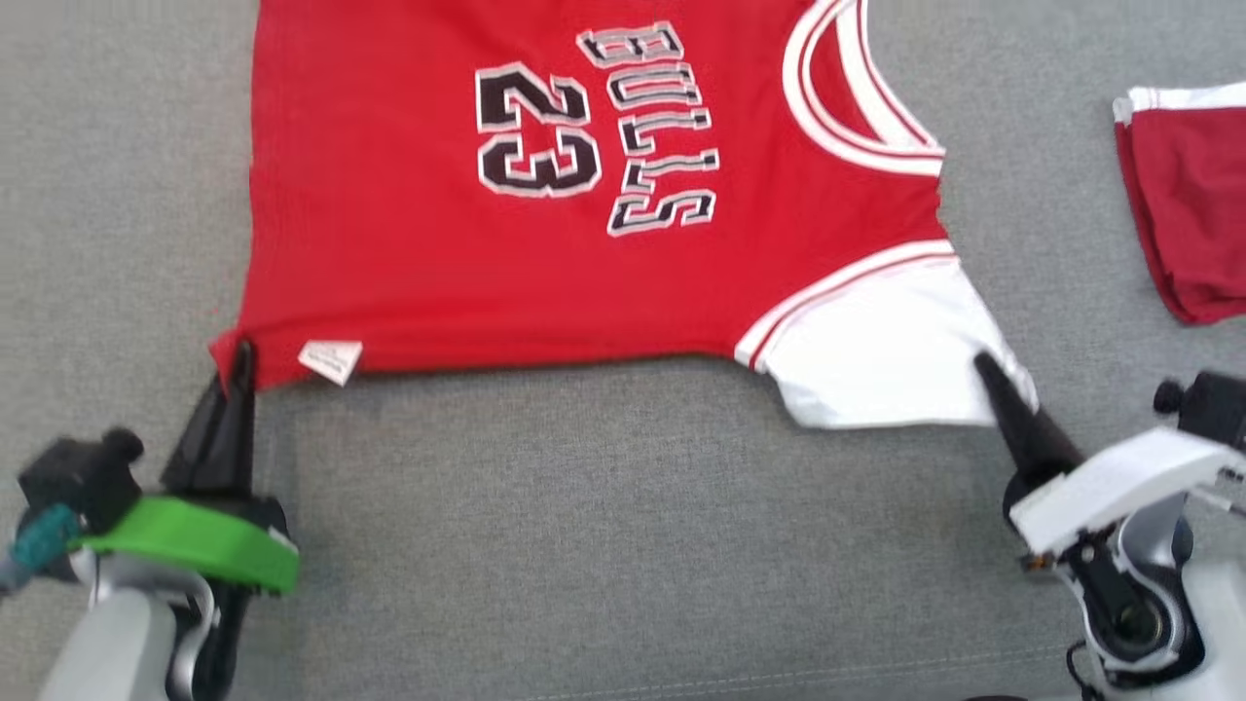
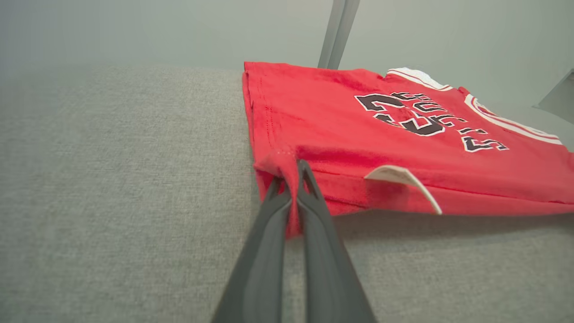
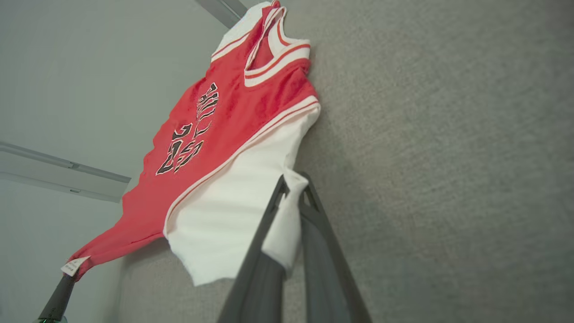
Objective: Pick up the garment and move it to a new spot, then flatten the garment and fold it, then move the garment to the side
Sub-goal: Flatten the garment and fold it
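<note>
Over the grey cloth surface [image 1: 623,545], a red-and-white jersey [image 1: 438,282] was clamped taut between the closed left pincer [image 1: 238,365] and right pincer [image 1: 985,368]; flattening seemed to need even lowering.

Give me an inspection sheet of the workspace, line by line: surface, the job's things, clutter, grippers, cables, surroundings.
Surface: grey woven fabric, flat.
Job's things: red Bulls 23 jersey spread print up, near edge raised slightly at both gripped corners; white tag at the hem.
Clutter: second red garment at the right edge, apart from the jersey.
Grippers: left gripper shut on the red hem corner; right gripper shut on the white part by the armhole.
Cables: teal sleeved lead by the left wrist, it seems; off the jersey.
Surroundings: pale wall beyond the surface.
</note>
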